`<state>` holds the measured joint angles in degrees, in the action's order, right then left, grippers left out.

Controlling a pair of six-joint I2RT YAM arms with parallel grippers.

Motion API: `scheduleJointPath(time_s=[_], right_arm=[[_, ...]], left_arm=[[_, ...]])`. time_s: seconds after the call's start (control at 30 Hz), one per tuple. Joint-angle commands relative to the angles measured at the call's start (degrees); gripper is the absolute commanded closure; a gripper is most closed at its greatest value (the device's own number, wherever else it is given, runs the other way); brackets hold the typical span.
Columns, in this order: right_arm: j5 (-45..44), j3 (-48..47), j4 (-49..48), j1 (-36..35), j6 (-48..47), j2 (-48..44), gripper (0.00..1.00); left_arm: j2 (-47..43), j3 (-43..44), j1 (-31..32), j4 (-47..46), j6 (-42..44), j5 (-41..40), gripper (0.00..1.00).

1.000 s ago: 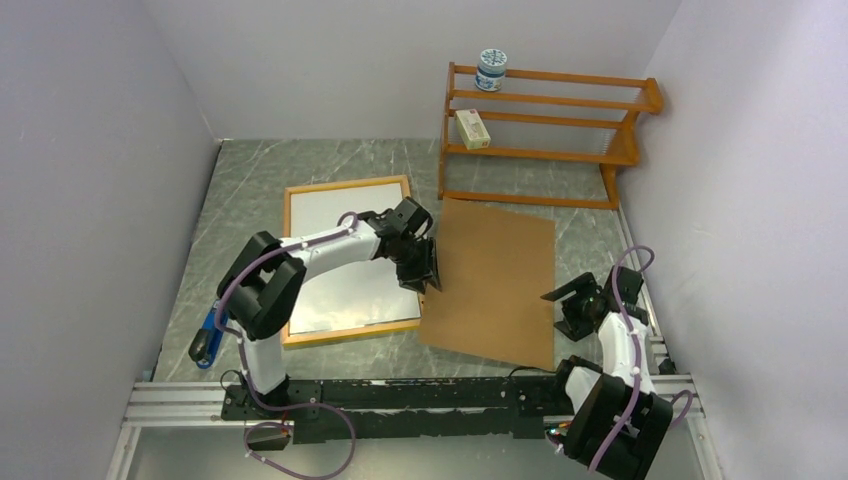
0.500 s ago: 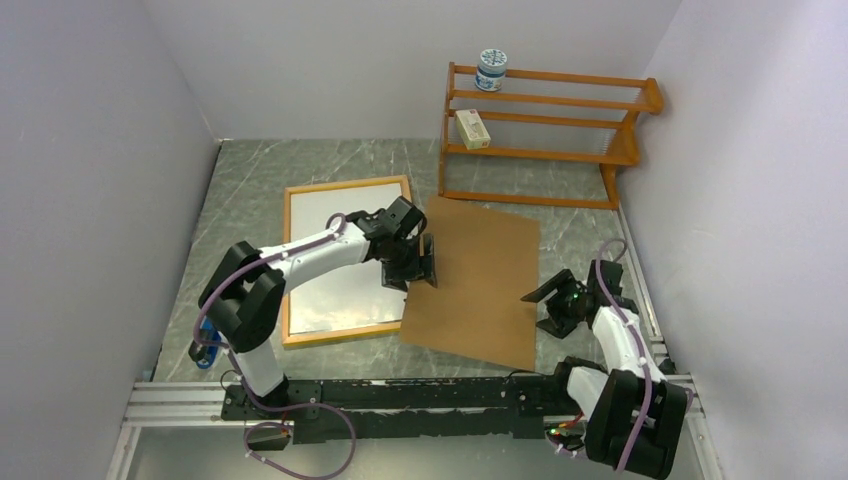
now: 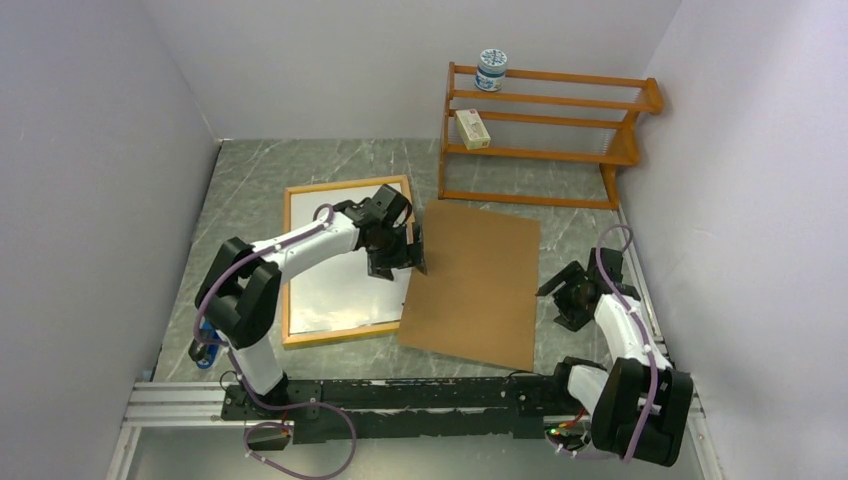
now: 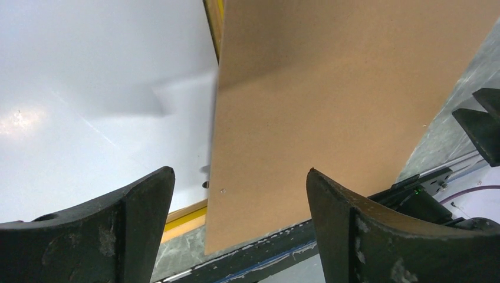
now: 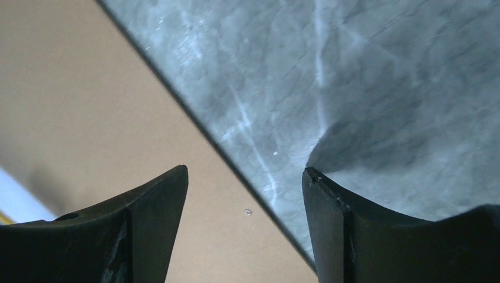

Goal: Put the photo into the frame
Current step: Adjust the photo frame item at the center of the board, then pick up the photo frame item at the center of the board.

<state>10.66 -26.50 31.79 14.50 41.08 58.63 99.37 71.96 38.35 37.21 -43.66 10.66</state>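
**Both Jaws Wide Open at the Brown Board**

The left jaws stood wide apart and held nothing. They hung just over the left edge of the brown cardboard backing board [image 4: 324,118], where that edge lay across the right side of the frame [image 3: 345,184]. The right jaws were wide apart too, with nothing between them. They hung low over the board's right edge, partly over the brown card and partly over the grey tabletop [image 5: 383,88].

The photo [image 3: 335,260] lay flat inside the frame with its plain white back facing up. I think the picture side faced down so it would show through the front of the frame. The frame lay with its wooden back up, and a thin bit of yellow peeked out at its edge in the left wrist view.

The board covered only the frame's right rim and a thin strip of the photo. Most of it rested on the tabletop. I think the board was meant to go on top of the photo to hold it in, so it would need a push to the left. With jaws at each side edge, one could push and the other could steady it. The board might catch on the rim or nudge the photo crooked.

Far back stood the orange-brown shelf rack [image 3: 545,135], with a jar [image 3: 491,70] on top and a small box [image 3: 472,128] below, well apart from the rest.
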Motion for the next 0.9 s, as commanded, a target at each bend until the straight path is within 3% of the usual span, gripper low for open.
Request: scheduleJointPath(time_s=[0.0, 0.33, 0.5, 0.87], right_arm=[[-6.3, -2.1, -1.4, -0.4, -2.0, 3.1, 0.25], [7.2, 0.4, -8.0, -0.4, -4.6, 9.8, 0.26], [9.7, 0.8, -8.7, -0.5, -5.1, 10.5, 0.27], [19.3, 2.8, -13.4, -1.0, -5.9, 16.4, 0.27]], left_arm=[[2.5, 3.9, -0.5, -2.5, 2.1, 1.8, 0.14], [10.6, 7.1, -0.8, -3.7, 2.0, 0.5, 0.25], [10.5, 5.6, -0.8, -6.9, 1.6, 5.1, 0.29], [11.7, 5.3, -0.9, -6.9, 1.1, 7.4, 0.31]])
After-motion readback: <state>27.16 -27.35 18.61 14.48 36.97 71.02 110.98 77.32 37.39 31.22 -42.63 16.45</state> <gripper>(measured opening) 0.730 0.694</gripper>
